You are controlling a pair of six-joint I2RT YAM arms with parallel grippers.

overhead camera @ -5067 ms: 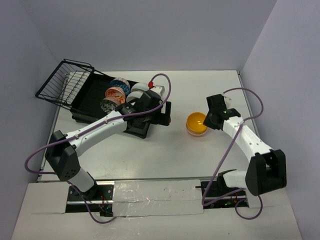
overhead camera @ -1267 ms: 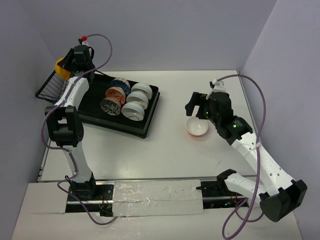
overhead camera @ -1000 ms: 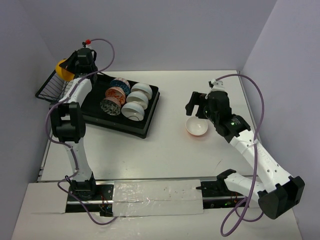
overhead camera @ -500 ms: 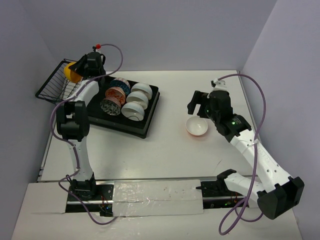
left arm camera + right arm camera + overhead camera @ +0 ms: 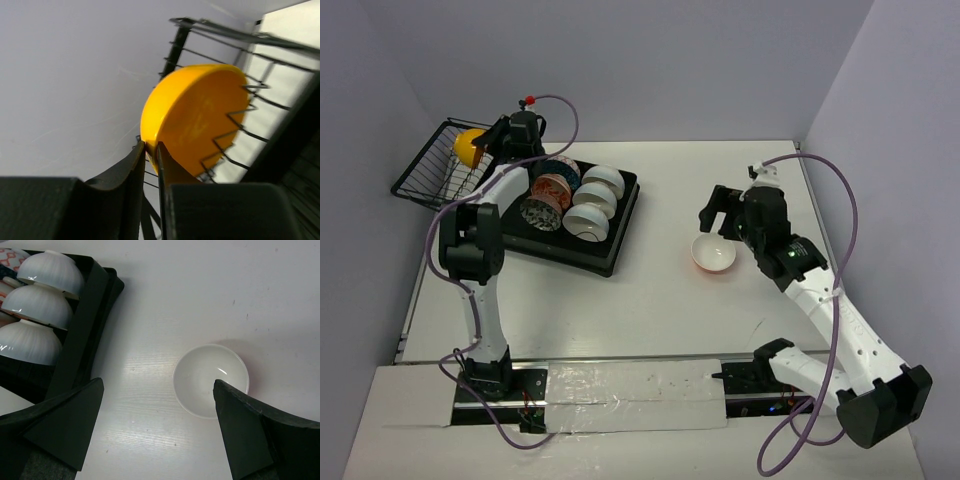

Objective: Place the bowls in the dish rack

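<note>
I am seeing the yellow bowl [image 5: 195, 115] shifting toward 3 o'clock, left gripper [image 5: 152, 150] pinching its rim; right gripper [image 5: 720, 215], spread wide, is hovering, orange bowl [image 5: 713, 256] at its 6 o'clock.

No writing, label, brand, number or sign can be read in any of the 3 views. The patterned bowls [image 5: 552, 188] standing in the dish rack [image 5: 575, 252] carry only coloured ornament, with no letters or figures that can be made out.
</note>
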